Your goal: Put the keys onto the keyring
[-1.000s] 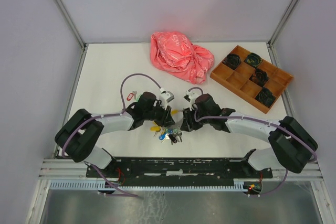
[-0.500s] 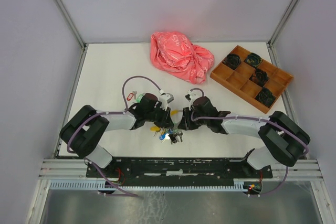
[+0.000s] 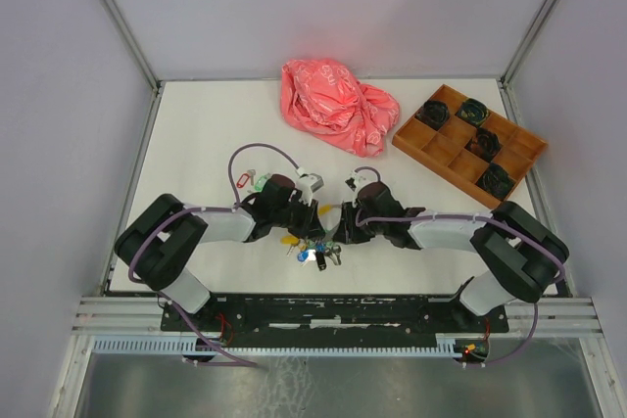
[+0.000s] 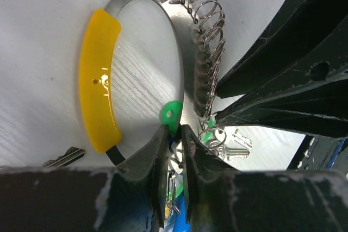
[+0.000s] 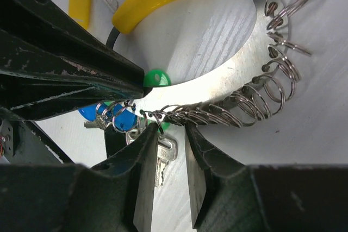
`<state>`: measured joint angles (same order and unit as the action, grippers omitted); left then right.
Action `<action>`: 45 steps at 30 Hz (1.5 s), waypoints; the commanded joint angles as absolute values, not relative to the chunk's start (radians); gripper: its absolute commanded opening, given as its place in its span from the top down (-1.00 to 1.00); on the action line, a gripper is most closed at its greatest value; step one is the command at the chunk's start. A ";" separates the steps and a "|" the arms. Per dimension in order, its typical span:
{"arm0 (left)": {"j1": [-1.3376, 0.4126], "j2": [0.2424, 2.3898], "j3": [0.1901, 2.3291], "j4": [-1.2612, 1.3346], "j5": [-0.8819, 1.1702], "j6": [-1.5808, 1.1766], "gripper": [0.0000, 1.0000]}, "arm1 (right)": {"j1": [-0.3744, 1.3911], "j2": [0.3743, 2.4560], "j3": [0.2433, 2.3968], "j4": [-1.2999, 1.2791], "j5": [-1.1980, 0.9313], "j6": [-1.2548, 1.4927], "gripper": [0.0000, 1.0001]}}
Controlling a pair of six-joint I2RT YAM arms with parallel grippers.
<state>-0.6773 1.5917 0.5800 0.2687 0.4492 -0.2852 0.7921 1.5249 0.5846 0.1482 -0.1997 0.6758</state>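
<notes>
Left wrist view: keyring point(image 4: 99, 80) fills the upper left of the frame, over the white table point(image 3: 196, 134). Left gripper point(image 4: 174, 130) jaws are nearly together, with a green tag point(image 4: 171, 114) at their tips; whether they grip cannot be told. Right wrist view: right gripper point(image 5: 168, 126) jaws stand apart at the row of small loops point(image 5: 239, 104). Top external view: keys point(image 3: 315, 252) are bunched at lower centre, between both grippers.

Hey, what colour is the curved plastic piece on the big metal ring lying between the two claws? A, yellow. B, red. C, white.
A: the curved plastic piece covering one side of the big ring shows bright yellow in both wrist views.
</notes>
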 commanded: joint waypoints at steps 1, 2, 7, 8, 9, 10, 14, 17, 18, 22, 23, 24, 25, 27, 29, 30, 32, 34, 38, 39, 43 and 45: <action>-0.676 1.604 0.557 0.291 0.454 -0.329 0.56 | 0.798 1.546 0.588 0.244 -0.218 0.662 0.34; -0.677 1.603 0.555 0.296 0.454 -0.332 0.57 | 0.798 1.548 0.587 0.257 -0.224 0.657 0.36; -0.677 1.600 0.542 0.313 0.455 -0.348 0.58 | 0.793 1.520 0.568 0.306 -0.246 0.626 0.57; -0.677 1.601 0.541 0.318 0.457 -0.351 0.58 | 0.791 1.511 0.568 0.303 -0.246 0.614 0.59; -0.677 1.601 0.539 0.321 0.457 -0.354 0.58 | 0.788 1.498 0.564 0.302 -0.245 0.602 0.64; -0.677 1.601 0.537 0.325 0.457 -0.357 0.58 | 0.785 1.487 0.563 0.301 -0.246 0.589 0.68; -0.678 1.604 0.533 0.347 0.463 -0.374 0.58 | 0.778 1.459 0.565 0.302 -0.273 0.538 0.71; -0.678 1.606 0.532 0.367 0.468 -0.392 0.59 | 0.774 1.459 0.577 0.282 -0.272 0.525 0.68; -0.677 1.606 0.530 0.374 0.470 -0.397 0.59 | 0.772 1.460 0.576 0.288 -0.277 0.522 0.68; -0.677 1.607 0.520 0.403 0.479 -0.419 0.60 | 0.772 1.470 0.588 0.275 -0.286 0.515 0.67; -0.678 1.607 0.521 0.407 0.481 -0.423 0.61 | 0.772 1.472 0.589 0.272 -0.283 0.509 0.64; -0.678 1.609 0.520 0.412 0.484 -0.427 0.61 | 0.772 1.473 0.590 0.270 -0.277 0.505 0.61; -0.678 1.610 0.518 0.417 0.485 -0.429 0.61 | 0.771 1.473 0.591 0.263 -0.268 0.500 0.56; -0.678 1.613 0.518 0.420 0.482 -0.432 0.61 | 0.771 1.471 0.594 0.246 -0.241 0.485 0.47; -0.677 1.617 0.517 0.424 0.482 -0.433 0.61 | 0.770 1.472 0.600 0.222 -0.224 0.458 0.42; -0.678 1.620 0.515 0.427 0.482 -0.435 0.62 | 0.770 1.474 0.602 0.216 -0.220 0.450 0.39; -0.678 1.623 0.515 0.430 0.483 -0.436 0.62 | 0.770 1.478 0.605 0.210 -0.217 0.439 0.34; -0.677 1.626 0.514 0.432 0.483 -0.436 0.62 | 0.770 1.486 0.607 0.209 -0.214 0.427 0.30; -0.678 1.631 0.515 0.434 0.482 -0.437 0.62 | 0.770 1.506 0.606 0.224 -0.230 0.425 0.27; -0.678 1.631 0.514 0.435 0.483 -0.437 0.62 | 0.770 1.513 0.602 0.235 -0.240 0.428 0.27; -0.677 1.637 0.515 0.444 0.487 -0.443 0.63 | 0.770 1.535 0.605 0.268 -0.277 0.435 0.31; -0.678 1.636 0.516 0.446 0.487 -0.446 0.63 | 0.770 1.543 0.605 0.277 -0.294 0.436 0.35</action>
<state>-0.6762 1.6218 0.5236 0.4240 0.4786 -0.4198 0.7712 1.5223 0.5713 0.2226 -0.2508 0.4435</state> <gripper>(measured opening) 0.190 0.338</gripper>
